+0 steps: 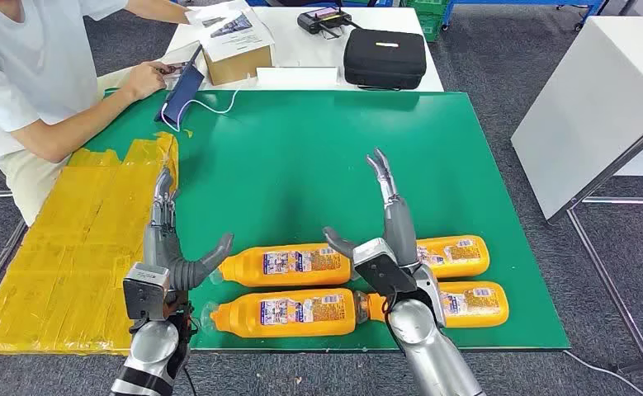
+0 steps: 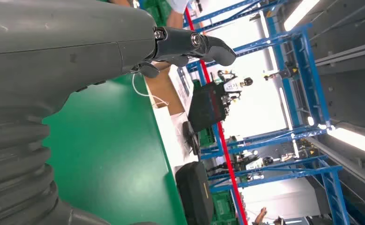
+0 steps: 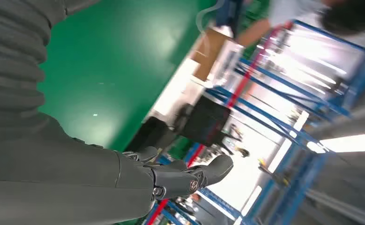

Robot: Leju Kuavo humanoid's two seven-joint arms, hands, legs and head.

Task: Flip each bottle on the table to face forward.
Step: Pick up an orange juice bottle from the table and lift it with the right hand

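**Obscured and cropped items**

We find the robot's right hand point(image 1: 384, 239) covering the neck ends of the two right-side orange plastic bottles point(image 1: 458, 256), so their caps cannot be read. Label print on every bottle is too small to read. The seated person in a white shirt point(image 1: 29, 74) is cut by the frame edge. The right wrist view is motion-blurred throughout.

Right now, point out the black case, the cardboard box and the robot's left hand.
black case point(image 1: 384, 58), head view, middle of its lid.
cardboard box point(image 1: 235, 56), head view, front face.
left hand point(image 1: 167, 239), head view, its palm.
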